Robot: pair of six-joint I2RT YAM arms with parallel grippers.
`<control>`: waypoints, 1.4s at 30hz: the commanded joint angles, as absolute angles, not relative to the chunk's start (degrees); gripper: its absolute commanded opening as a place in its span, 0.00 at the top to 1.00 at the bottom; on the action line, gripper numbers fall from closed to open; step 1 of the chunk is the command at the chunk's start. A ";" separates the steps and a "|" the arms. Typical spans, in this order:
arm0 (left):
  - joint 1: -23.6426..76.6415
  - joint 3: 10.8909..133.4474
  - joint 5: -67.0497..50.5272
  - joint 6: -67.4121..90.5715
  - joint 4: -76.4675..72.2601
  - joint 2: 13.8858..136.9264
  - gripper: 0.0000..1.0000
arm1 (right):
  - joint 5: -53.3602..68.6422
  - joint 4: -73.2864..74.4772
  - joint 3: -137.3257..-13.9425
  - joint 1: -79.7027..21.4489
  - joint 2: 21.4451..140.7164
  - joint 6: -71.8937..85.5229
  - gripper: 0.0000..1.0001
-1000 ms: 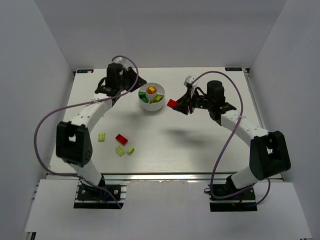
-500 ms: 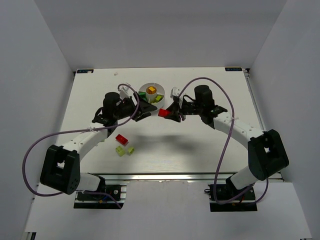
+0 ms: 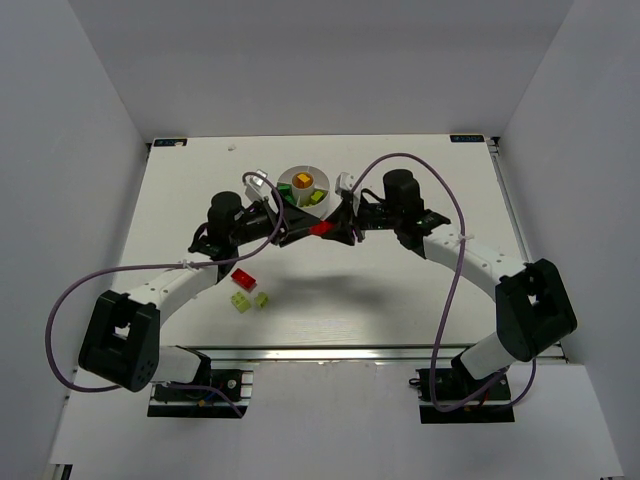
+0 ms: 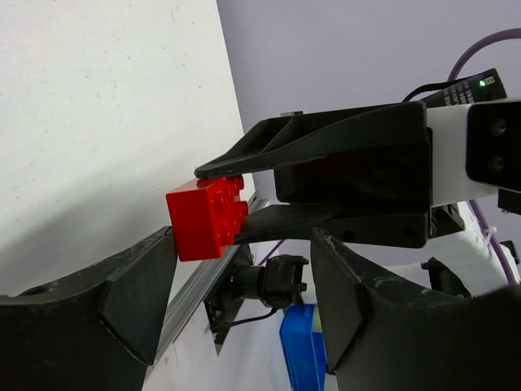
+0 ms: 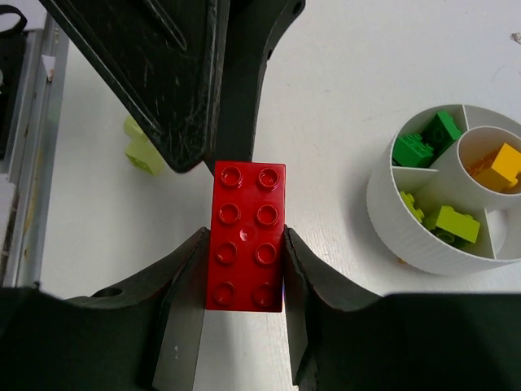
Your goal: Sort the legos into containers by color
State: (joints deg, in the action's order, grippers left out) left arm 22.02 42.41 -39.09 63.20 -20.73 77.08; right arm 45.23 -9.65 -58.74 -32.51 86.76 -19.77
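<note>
1. Top external: right gripper (image 3: 328, 228) and left gripper (image 3: 298, 226) meet tip to tip just beside the white dish (image 3: 283, 183), with a red brick (image 3: 320, 228) between them.
2. Left wrist: the left jaws are spread wide, holding nothing, and the brick sits between the right gripper's black fingers.
3. Right wrist: the right jaws clamp the brick's long sides. The dish holds dark green, lime and orange-yellow bricks.

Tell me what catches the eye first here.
A red brick is clamped in the right gripper above the table's middle, with the open left gripper facing it close up. Just behind sits the white dish, holding dark green bricks, lime bricks and an orange brick.
</note>
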 commanded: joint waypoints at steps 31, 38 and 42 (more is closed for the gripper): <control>15.67 53.42 -31.41 50.20 -1.37 78.31 1.00 | 34.37 -12.75 -58.19 -33.05 84.64 -19.68 0.11; 14.06 73.28 -14.08 31.84 16.87 88.14 1.00 | 39.80 -7.57 -56.51 -30.85 83.50 -23.29 0.69; 13.97 83.47 -9.59 26.46 19.94 95.87 1.00 | 41.31 -7.12 -55.38 -30.76 82.10 -23.55 1.00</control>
State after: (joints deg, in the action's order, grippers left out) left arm 13.72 77.93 -16.58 34.83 12.80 92.64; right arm 38.54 -7.55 -56.31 -30.81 85.19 -21.96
